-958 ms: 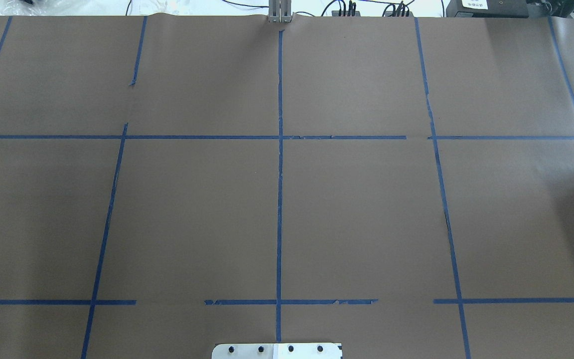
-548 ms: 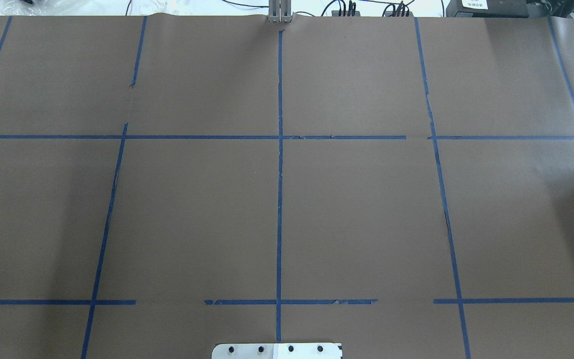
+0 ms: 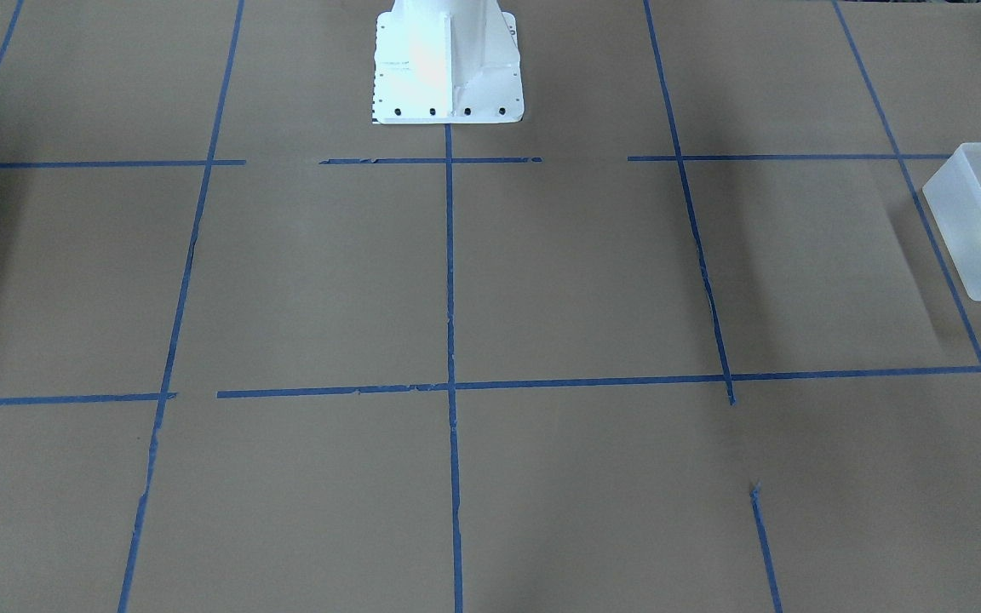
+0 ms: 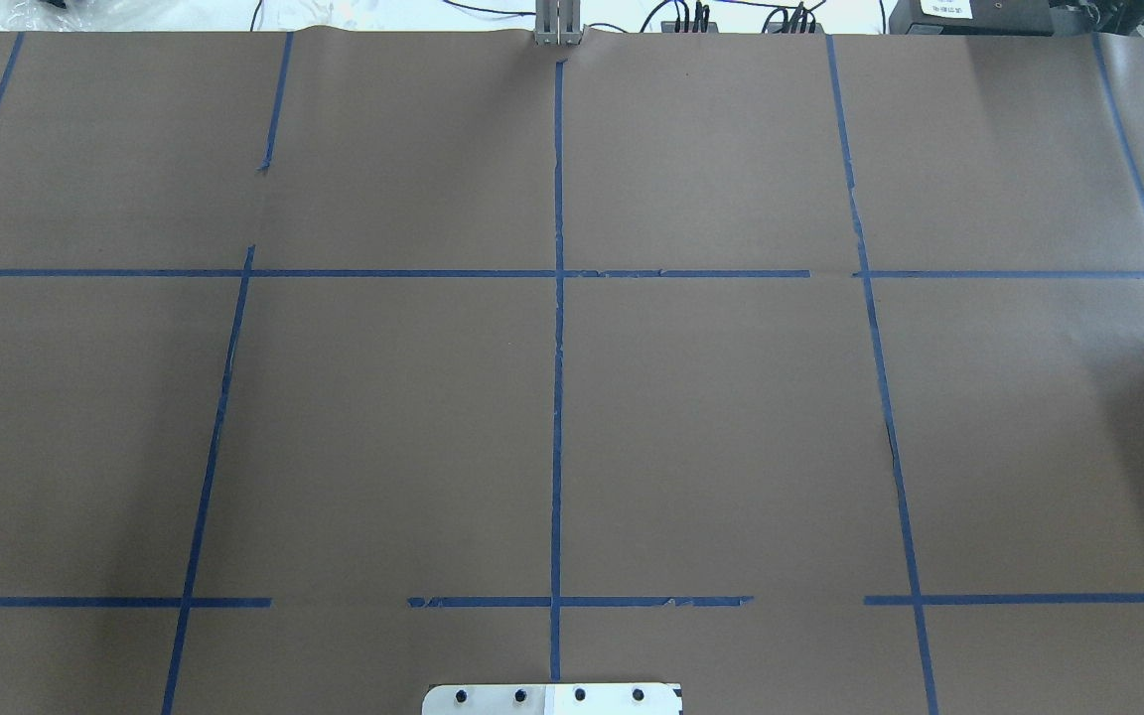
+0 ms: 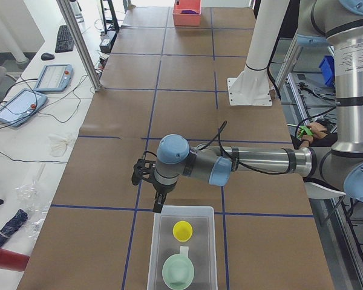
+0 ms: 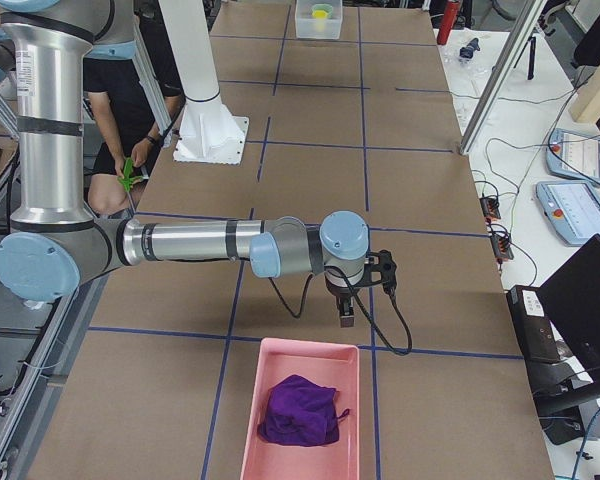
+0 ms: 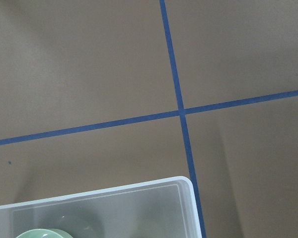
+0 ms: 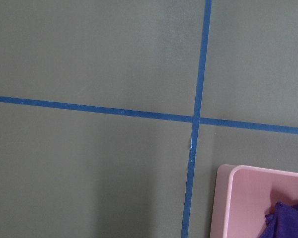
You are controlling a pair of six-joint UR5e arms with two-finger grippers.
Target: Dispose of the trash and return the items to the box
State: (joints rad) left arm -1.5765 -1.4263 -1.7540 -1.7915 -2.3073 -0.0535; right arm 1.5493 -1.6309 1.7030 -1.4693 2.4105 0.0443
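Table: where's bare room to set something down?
Bare: the taped middle squares of the table in front of the robot base. Crowded: the left end, left tool beside the box with yellow cup and green cup; the right end, right tool beside the pink tray with purple cloth.

I counted one frosted box (image 5: 201, 219), one yellow cup (image 5: 182, 230) and one green mug (image 5: 178, 272). There was also one pink tray (image 6: 300, 365) and one purple cloth (image 6: 300, 412).

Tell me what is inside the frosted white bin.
Inside the bin sit a yellow cup and a pale green handled cup. Its near end is out of frame; the cups hide what's beneath.
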